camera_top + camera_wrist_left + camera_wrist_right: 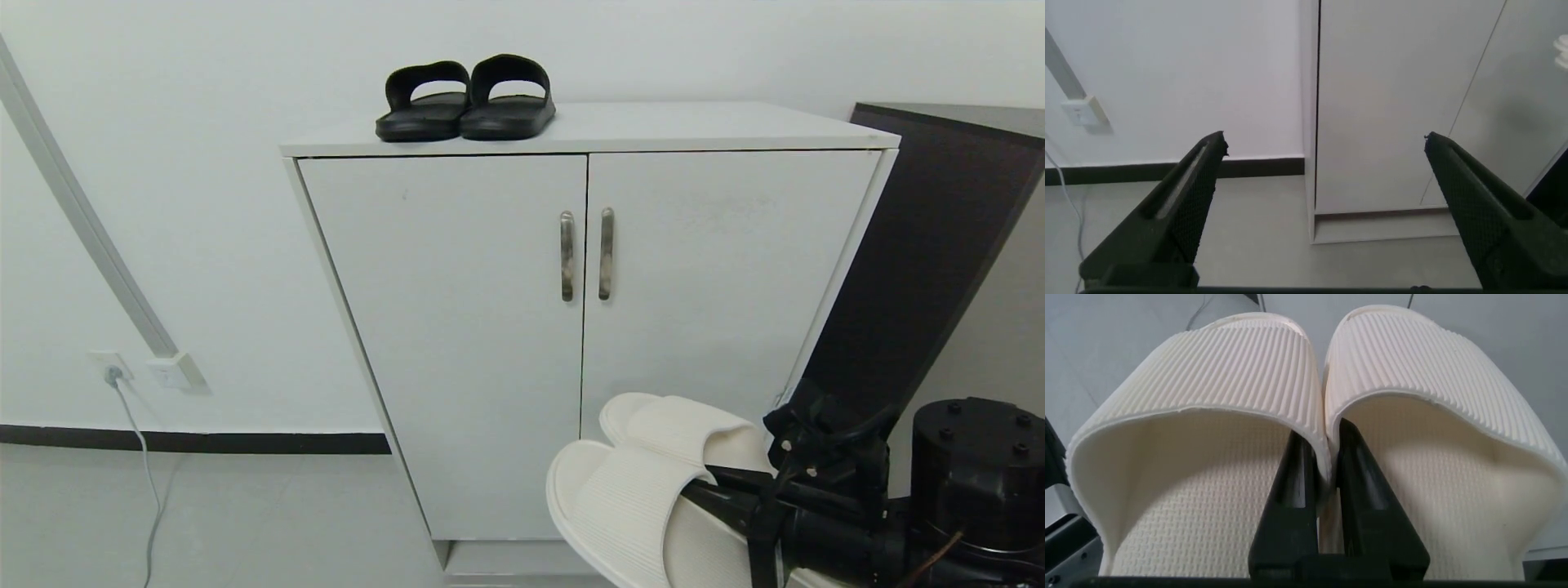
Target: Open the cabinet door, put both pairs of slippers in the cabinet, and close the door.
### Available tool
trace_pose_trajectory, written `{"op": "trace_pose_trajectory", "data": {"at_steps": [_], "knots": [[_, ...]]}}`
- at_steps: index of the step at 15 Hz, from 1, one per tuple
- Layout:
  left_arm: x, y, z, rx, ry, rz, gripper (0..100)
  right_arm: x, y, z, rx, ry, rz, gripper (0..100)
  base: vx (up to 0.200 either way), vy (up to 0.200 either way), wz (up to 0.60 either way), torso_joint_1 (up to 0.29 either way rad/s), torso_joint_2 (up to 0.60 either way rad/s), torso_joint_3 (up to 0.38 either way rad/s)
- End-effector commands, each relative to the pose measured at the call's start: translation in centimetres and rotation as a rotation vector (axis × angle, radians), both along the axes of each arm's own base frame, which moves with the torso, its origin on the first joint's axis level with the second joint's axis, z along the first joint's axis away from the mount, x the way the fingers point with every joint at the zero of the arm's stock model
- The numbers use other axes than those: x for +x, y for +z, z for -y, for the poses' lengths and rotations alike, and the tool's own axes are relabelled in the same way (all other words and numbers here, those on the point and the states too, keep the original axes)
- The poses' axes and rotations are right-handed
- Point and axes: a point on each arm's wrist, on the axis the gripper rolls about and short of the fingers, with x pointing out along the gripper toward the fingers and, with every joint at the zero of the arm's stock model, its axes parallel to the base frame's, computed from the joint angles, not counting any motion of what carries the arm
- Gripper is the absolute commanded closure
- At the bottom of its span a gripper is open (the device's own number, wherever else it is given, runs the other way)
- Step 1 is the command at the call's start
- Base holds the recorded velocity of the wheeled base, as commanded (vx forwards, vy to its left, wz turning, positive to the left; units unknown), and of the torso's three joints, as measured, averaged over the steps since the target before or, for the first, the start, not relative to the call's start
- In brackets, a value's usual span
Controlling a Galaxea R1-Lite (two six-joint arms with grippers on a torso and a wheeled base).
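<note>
Slipper pair (465, 102) on cabinet (457, 327) top, left side; second pair (653, 465) in right hand (1321, 457), before right door (718, 286).

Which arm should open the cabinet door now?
Left. The left gripper is open and empty, facing the closed cabinet; the right gripper is shut on the white slippers.

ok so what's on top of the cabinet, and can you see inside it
A pair of black slippers sits on top of the cabinet, toward its left end. Both doors are shut, so the inside is hidden.

2 black slippers (506, 110), 2 cream slippers (629, 498), 1 cabinet (457, 343), 2 door handles (566, 256).
</note>
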Motion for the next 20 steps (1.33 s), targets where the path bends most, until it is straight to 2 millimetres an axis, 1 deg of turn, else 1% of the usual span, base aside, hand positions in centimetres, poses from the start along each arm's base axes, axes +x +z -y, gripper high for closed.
{"op": "trace_pose_trajectory", "data": {"at_steps": [1, 8, 9, 10, 11, 12, 14, 15, 18, 19, 20], "knots": [[0.0, 0.0, 0.0, 0.0, -0.001, -0.002, 0, 0.0, -0.1, 0.0, -0.002, 0.001, -0.002, 100, 0.0, 0.0, 0.0, 0.0, 0.0, 0.0], [0.2, 0.2, 0.0, 0.023, -0.003, -0.026, 0, -0.1, -0.4, 0.0, -0.027, 0.006, 0.002, 100, 0.0, 0.0, 0.0, -0.001, 0.07, 0.057], [0.0, 1.1, 0.0, 0.026, -0.002, 0.002, 0, 0.0, -0.5, 0.0, -0.029, 0.007, -0.001, 100, 0.0, 0.0, 0.0, 0.0, 0.0, 0.0], [-0.4, 3.4, 0.0, 0.006, -0.002, 0.054, 0, 0.0, -0.6, 0.0, -0.032, 0.007, -0.004, 100, 0.0, 0.0, 0.0, 0.0, 0.0, 0.0], [-0.1, 6.3, 0.0, -0.017, -0.018, 0.036, 0, 0.0, -0.6, 0.0, -0.032, 0.009, -0.005, 100, 0.0, 0.0, 0.0, 0.0, 0.0, 0.0], [0.8, 7.6, 0.1, -0.016, -0.079, -0.002, 0, 0.0, -0.6, 0.0, -0.032, 0.009, -0.005, 100, 0.0, 0.0, 0.0, 0.0, 0.0, 0.0], [3.7, 9.8, 0.7, -0.03, -0.305, -0.079, 0, 0.0, -0.6, 0.0, -0.032, 0.007, -0.004, 100, 0.0, 0.0, 0.0, 0.0, 0.0, 0.0], [5.1, 10.3, 0.9, -0.036, -0.389, -0.102, 0, 0.0, -0.6, -0.1, -0.032, 0.009, -0.004, 100, 0.0, 0.0, 0.0, 0.0, 0.0, 0.0], [10.5, 11.8, 1.6, -0.046, -0.563, -0.149, 0, 0.0, -0.6, -0.1, -0.037, 0.006, 0.003, 100, 0.0, 0.0, 0.0, 0.0, 0.0, 0.0], [11.8, 12.3, 2.3, -0.044, -0.617, -0.147, 0, 0.0, -0.6, -0.1, -0.037, 0.006, 0.003, 100, 0.0, 0.0, 0.0, 0.0, 0.0, 0.0], [13.4, 13.1, 3.3, -0.037, -0.677, -0.137, 0, 0.0, -0.6, -0.1, -0.036, 0.006, 0.004, 100, 0.0, 0.0, 0.0, 0.0, 0.0, 0.0]]}}
